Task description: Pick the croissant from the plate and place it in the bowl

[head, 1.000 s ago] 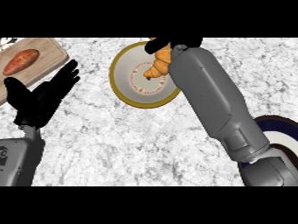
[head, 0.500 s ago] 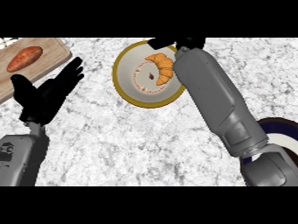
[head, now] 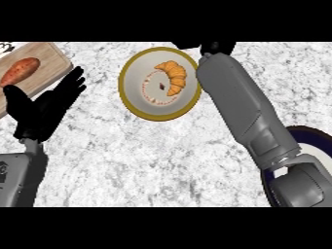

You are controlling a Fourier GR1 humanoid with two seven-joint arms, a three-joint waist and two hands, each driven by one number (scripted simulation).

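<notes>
A golden-brown croissant (head: 173,77) lies curved on the right side of a round cream bowl (head: 141,102) with an olive-gold rim, which sits flat on the marbled counter near the far edge. A white plate (head: 328,146) with a dark blue rim shows partly at the right edge, well apart from the bowl.

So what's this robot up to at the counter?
It has just set down the croissant, which lies in the gold-rimmed bowl, and is drawing its right hand back. The right hand is beyond the bowl's far edge, mostly out of view, so its fingers can't be judged. The left hand rests open over the counter beside a wooden cutting board holding a sweet potato. The plate sits at the right edge, partly behind the right arm.
</notes>
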